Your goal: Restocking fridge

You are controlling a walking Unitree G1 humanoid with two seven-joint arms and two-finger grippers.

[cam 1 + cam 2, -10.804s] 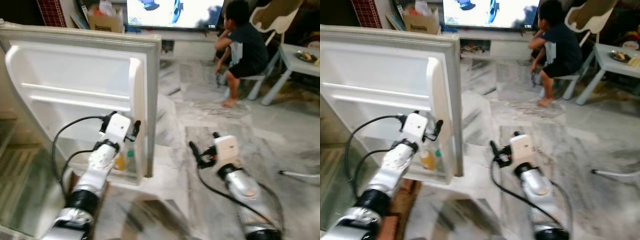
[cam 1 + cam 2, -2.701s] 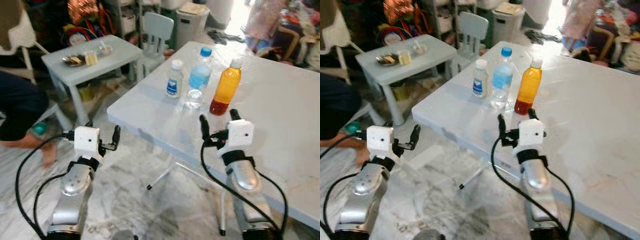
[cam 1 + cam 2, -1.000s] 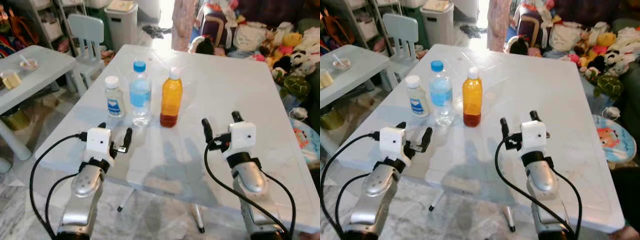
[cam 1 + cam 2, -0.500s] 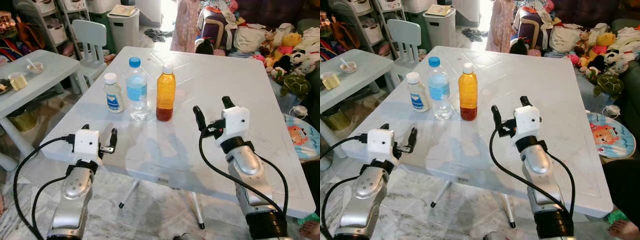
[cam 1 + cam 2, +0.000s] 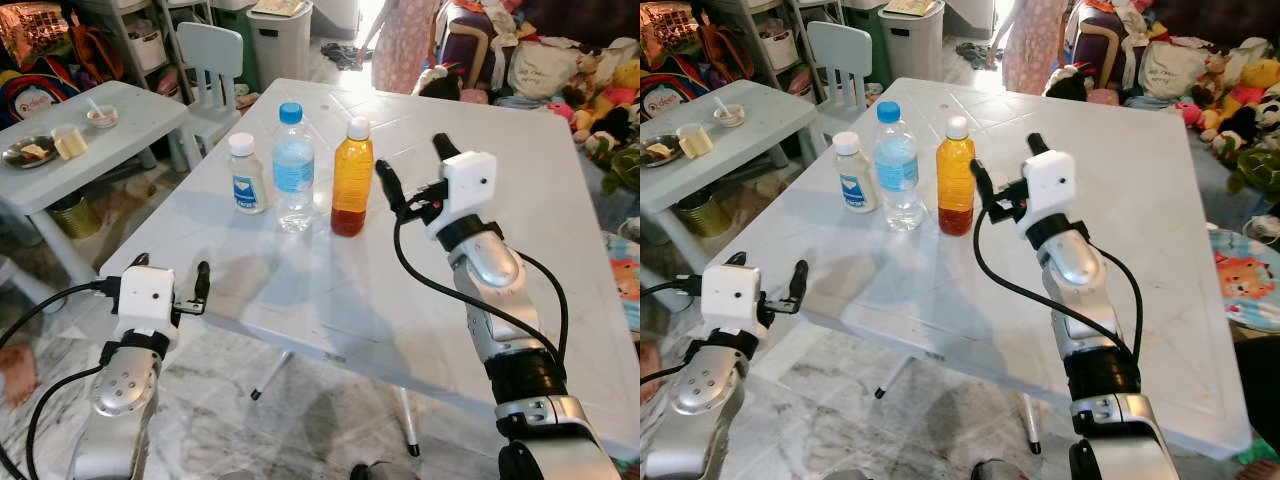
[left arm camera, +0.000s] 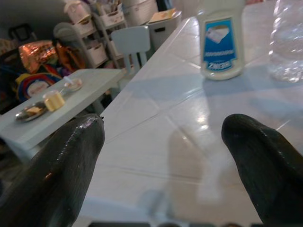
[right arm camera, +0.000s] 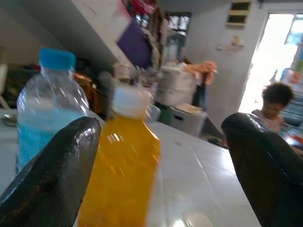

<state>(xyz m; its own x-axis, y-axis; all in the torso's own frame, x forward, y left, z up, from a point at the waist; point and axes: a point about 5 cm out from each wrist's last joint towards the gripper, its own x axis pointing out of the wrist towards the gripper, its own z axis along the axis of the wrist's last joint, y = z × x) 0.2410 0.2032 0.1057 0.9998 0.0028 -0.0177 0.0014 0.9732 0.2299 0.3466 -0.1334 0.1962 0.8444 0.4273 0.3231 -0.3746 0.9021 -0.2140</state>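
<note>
Left eye view: right gripper (image 5: 412, 180) has risen beside orange bottle (image 5: 350, 178).

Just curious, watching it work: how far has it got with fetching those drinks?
Nothing is picked up yet. The orange juice bottle, blue-capped water bottle and small white-capped bottle all stand on the white plastic table. The open right gripper is beside the juice. The left gripper hangs open at the table's edge.

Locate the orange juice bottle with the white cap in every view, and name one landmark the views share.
Left eye view: the orange juice bottle stands on the white table, rightmost of three bottles.
Right eye view: same spot, beside the right gripper.
Left wrist view: not in it.
Right wrist view: between the open fingers, close up.
Shared landmark: the blue-capped water bottle next to it.
</note>
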